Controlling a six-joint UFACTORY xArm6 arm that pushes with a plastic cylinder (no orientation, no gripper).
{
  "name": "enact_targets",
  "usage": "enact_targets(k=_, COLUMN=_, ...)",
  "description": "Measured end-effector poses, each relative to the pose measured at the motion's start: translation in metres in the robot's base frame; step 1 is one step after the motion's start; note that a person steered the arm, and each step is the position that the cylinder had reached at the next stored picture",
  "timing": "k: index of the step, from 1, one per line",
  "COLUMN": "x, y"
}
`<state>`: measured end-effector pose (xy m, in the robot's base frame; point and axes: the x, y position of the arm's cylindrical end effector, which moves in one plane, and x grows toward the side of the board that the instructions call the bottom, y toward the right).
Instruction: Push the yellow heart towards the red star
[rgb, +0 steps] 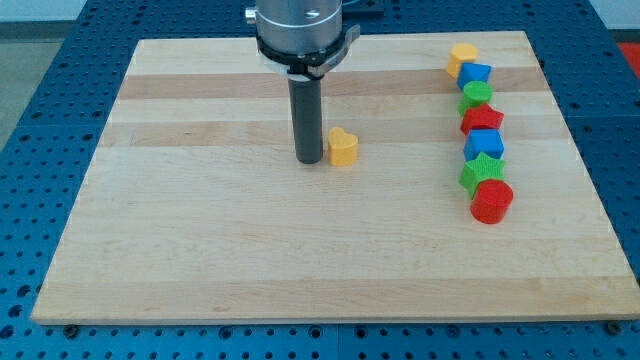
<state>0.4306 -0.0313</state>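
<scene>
The yellow heart (342, 146) lies near the middle of the wooden board (200, 250), a little toward the view's top. My tip (308, 160) stands just to the heart's left, close to it or touching it. The red star (481, 120) sits far to the view's right, in a column of blocks.
The column on the right runs from top to bottom: a yellow block (462, 57), a blue block (475, 75), a green block (477, 96), the red star, a blue block (484, 144), a green star (481, 171), a red round-edged block (491, 200). Blue perforated table surrounds the board.
</scene>
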Motion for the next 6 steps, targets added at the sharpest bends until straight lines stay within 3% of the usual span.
enact_targets(k=6, x=-0.006, y=0.092)
